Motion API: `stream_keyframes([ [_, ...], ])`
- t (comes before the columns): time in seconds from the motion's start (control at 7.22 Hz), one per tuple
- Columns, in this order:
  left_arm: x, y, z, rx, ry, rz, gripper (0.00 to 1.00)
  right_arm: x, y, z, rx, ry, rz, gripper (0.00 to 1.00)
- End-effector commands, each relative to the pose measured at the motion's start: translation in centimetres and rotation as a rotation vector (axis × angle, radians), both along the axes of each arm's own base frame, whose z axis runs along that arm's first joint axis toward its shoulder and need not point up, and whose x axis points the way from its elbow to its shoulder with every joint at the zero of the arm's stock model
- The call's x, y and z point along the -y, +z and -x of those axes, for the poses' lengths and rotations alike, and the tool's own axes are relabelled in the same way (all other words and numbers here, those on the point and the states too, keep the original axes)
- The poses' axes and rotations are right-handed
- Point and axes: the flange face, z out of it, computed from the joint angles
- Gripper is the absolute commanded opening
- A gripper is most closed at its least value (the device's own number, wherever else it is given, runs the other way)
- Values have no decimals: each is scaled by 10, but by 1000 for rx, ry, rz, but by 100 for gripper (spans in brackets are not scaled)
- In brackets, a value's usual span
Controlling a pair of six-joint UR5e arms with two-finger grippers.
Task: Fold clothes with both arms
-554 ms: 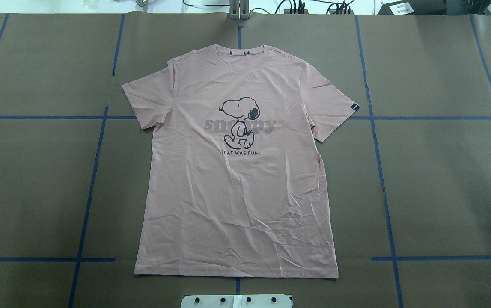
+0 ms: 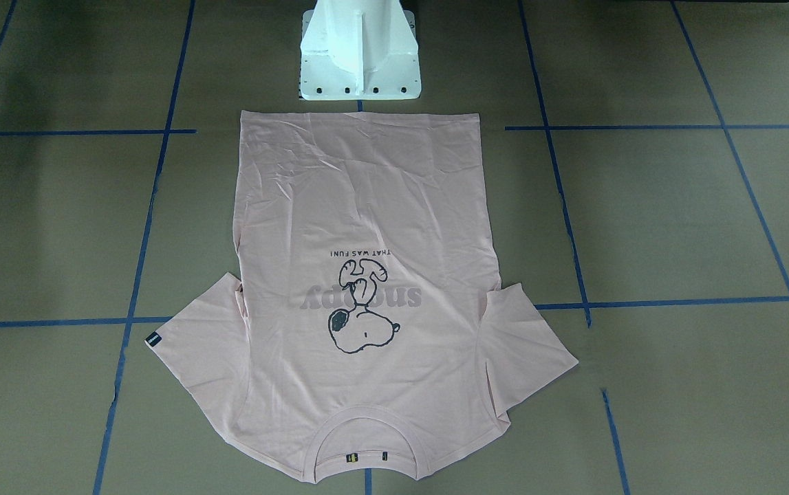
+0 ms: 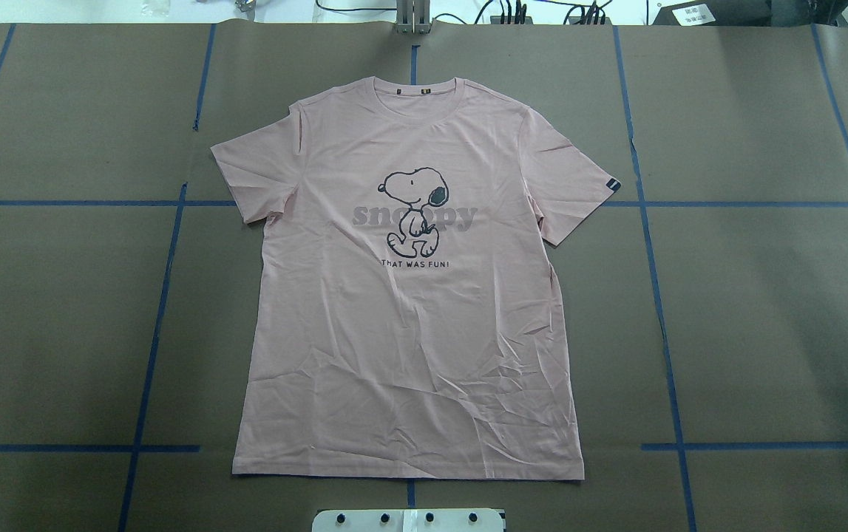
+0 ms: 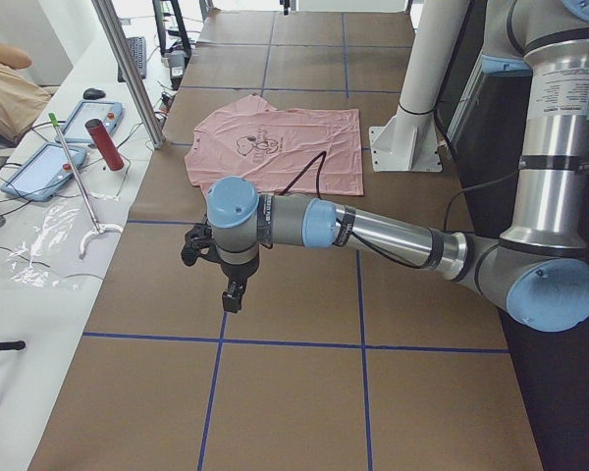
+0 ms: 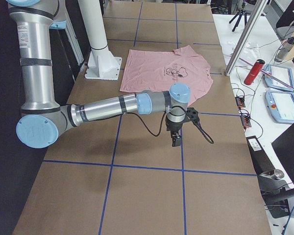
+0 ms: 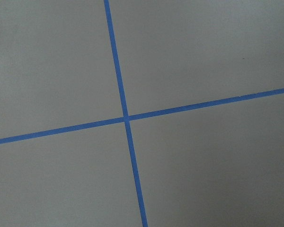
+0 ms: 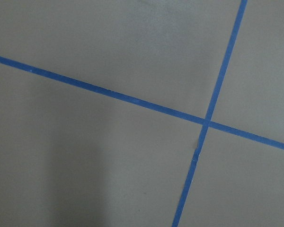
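Observation:
The pale pink T-shirt (image 3: 409, 318) lies flat and face up on the brown table, sleeves spread, neck away from the robot's base and hem toward it; it also shows in the front-facing view (image 2: 366, 206). Neither arm reaches it. In the exterior left view my left arm (image 4: 373, 231) stretches out well above bare table well short of the T-shirt (image 4: 275, 147), its gripper (image 4: 234, 294) pointing down. In the exterior right view my right arm (image 5: 112, 105) does the same, its gripper (image 5: 176, 139) pointing down. I cannot tell whether either gripper is open or shut. Both wrist views show only table and tape.
Blue tape lines (image 3: 165, 295) grid the brown table. The white pedestal base (image 2: 360, 48) stands just behind the hem. A metal post (image 4: 128, 69) rises at the table's far edge. The side bench holds tablets, cables and a red cylinder (image 4: 104, 144).

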Motion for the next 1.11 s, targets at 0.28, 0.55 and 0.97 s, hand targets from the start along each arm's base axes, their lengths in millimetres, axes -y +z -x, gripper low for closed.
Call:
stream_keyframes([
  [0.28,5,-14,-1,-17,4,-130,100,41,-83,91,157,38,91,100],
  [0.55,-7,-10,-4,-21,4,-229,100,91,-141,182,152,97,191,100],
  [0.97,-10,-17,-7,-74,-4,-228,100,122,-113,289,304,478,280,90],
])
